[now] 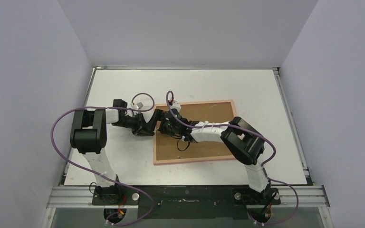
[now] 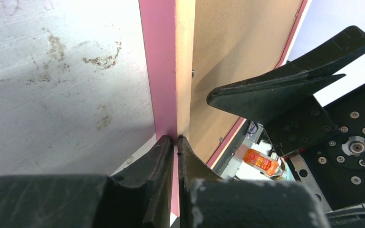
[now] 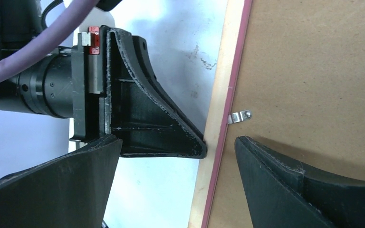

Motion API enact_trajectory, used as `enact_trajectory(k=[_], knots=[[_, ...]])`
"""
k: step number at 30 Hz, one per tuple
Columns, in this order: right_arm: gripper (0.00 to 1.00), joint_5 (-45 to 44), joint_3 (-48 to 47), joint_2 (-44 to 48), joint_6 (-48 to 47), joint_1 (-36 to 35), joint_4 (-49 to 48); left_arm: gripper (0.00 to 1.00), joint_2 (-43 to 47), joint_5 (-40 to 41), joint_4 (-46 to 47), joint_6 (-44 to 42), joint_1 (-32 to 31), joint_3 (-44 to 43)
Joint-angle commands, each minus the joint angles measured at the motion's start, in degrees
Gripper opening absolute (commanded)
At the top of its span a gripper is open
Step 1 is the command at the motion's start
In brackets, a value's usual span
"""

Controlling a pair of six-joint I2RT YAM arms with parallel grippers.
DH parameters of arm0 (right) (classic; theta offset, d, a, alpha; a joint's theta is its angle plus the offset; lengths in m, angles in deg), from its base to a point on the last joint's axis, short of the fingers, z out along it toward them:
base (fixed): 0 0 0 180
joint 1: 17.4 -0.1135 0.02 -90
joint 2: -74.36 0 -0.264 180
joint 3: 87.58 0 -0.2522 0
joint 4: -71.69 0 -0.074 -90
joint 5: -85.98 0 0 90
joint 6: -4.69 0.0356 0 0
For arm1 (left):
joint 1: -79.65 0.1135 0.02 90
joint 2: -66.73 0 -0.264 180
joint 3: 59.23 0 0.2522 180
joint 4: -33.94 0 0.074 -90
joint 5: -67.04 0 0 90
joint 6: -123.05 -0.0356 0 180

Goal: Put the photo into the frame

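The pink frame (image 1: 195, 160) lies back side up on the white table, with a brown backing board (image 1: 209, 137) filling it. My left gripper (image 1: 153, 134) is shut against the frame's left rim (image 2: 159, 71), its jaws closed on each other. My right gripper (image 1: 167, 126) hangs open just above that same rim (image 3: 218, 118). One of its fingers is over the table and the other over the backing board (image 3: 313, 71), and it grips nothing (image 3: 177, 142). A small metal clip (image 3: 240, 116) sits on the board by the rim. The photo is hidden or out of view.
The two grippers stand close together at the frame's left edge, and a left finger (image 3: 157, 128) shows between the right gripper's fingers. Purple cables (image 1: 142, 97) loop above both wrists. White walls enclose the table (image 1: 123, 85) on three sides. The table surface is stained (image 2: 52, 52).
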State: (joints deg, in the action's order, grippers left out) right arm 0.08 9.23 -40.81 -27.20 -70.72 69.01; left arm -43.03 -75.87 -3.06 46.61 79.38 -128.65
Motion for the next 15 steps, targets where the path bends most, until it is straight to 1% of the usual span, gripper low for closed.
enact_trajectory(k=[1,15], knots=[[0.94,-2.5,-1.9,-1.5,1.1,-0.4,-0.5,0.04,-1.1,5.6,1.0,-1.7,-0.2,0.6],[0.94,-1.9,-5.7,-5.5,3.2,-1.0,1.1,0.03,-1.4,5.7,0.8,-1.8,-0.1,0.7]])
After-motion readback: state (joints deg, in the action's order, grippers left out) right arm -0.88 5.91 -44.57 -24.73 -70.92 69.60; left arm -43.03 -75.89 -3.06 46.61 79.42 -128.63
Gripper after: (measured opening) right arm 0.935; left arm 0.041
